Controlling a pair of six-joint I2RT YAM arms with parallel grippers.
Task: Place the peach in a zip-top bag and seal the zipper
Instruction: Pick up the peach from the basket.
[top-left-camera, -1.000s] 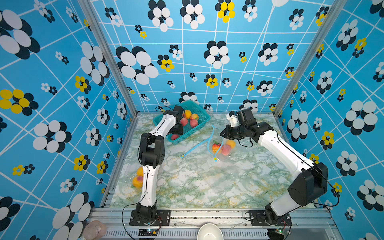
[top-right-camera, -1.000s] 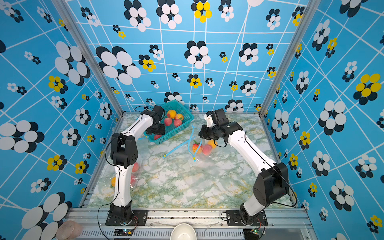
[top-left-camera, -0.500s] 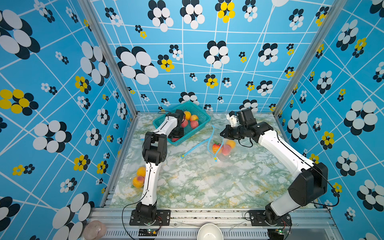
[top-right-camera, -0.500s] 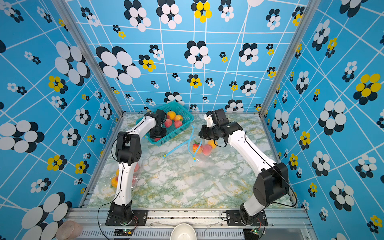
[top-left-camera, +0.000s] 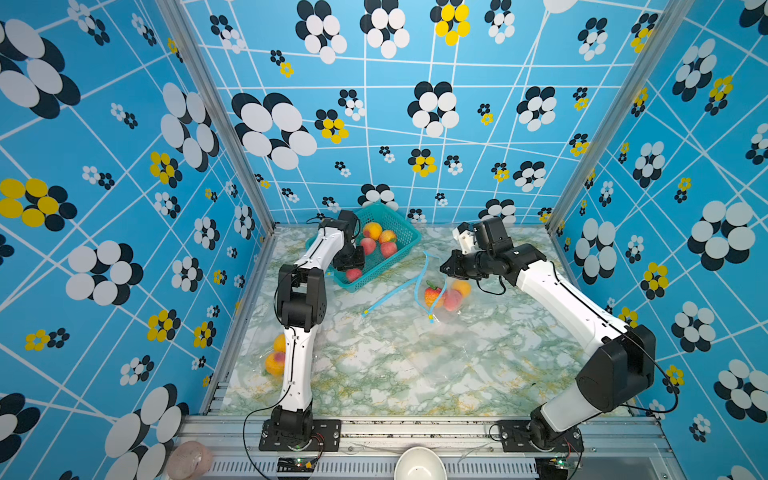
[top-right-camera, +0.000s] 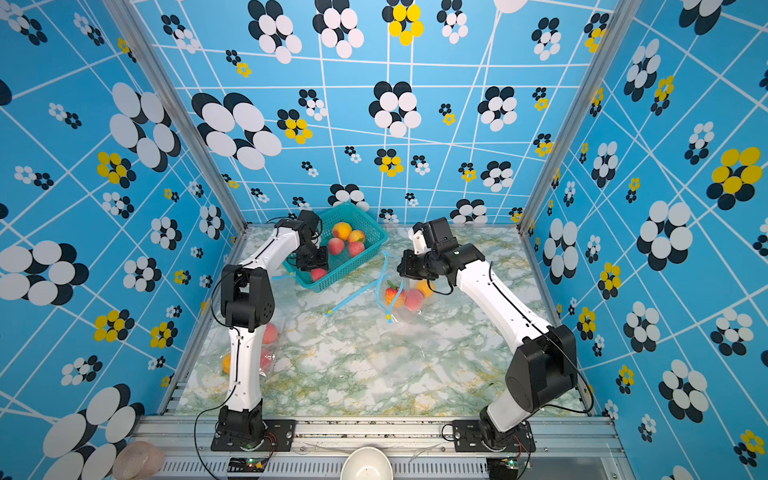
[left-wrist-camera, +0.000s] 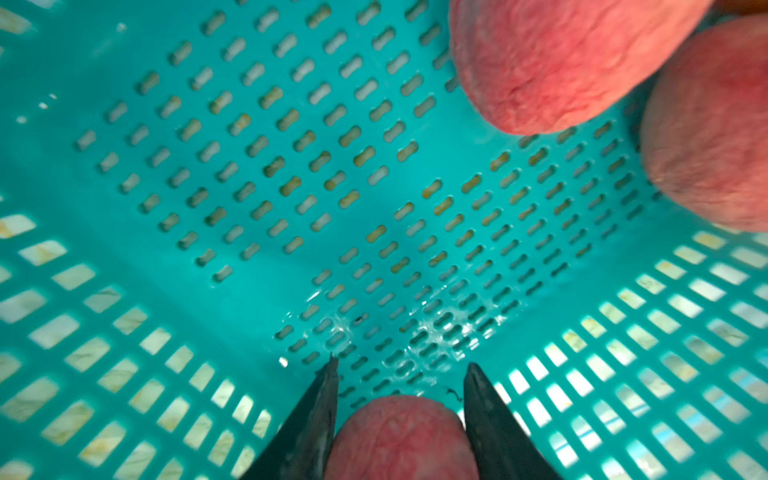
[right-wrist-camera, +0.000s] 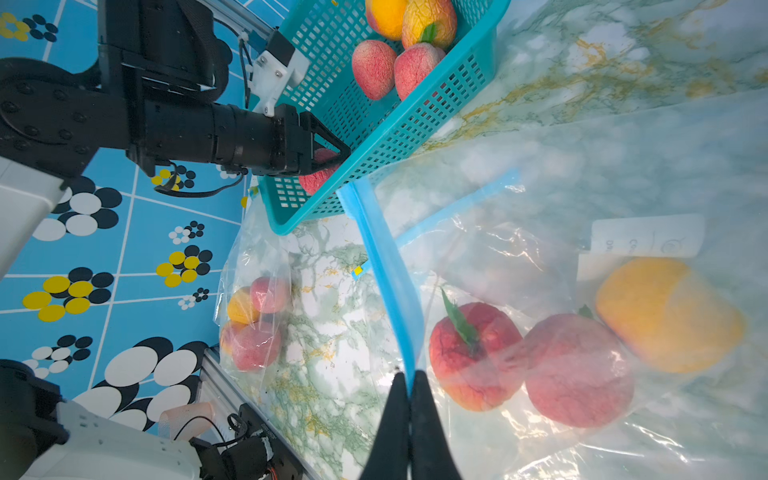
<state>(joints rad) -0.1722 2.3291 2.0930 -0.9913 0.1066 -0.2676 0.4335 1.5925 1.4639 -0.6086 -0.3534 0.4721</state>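
My left gripper (left-wrist-camera: 402, 362) reaches into the near corner of the teal basket (top-left-camera: 376, 277), and a pink-red peach (left-wrist-camera: 401, 440) fills the gap between its fingers, touching both. That peach (top-left-camera: 353, 274) shows just under the left gripper (top-left-camera: 353, 265) in both top views. The clear zip-top bag (right-wrist-camera: 540, 199) lies mid-table with three fruits inside and its mouth gaping. My right gripper (right-wrist-camera: 409, 374) is shut on the bag's blue zipper strip (right-wrist-camera: 390, 282) and holds it up off the table.
Several more peaches (top-left-camera: 376, 239) lie at the far end of the basket. A second clear bag with fruit (top-left-camera: 276, 357) sits by the left arm's base. A white bowl (top-left-camera: 419, 465) stands at the front rail. Patterned walls enclose three sides.
The left gripper has shifted only slightly at the basket's near corner, staying over the peach. The right arm and the bag have not moved.
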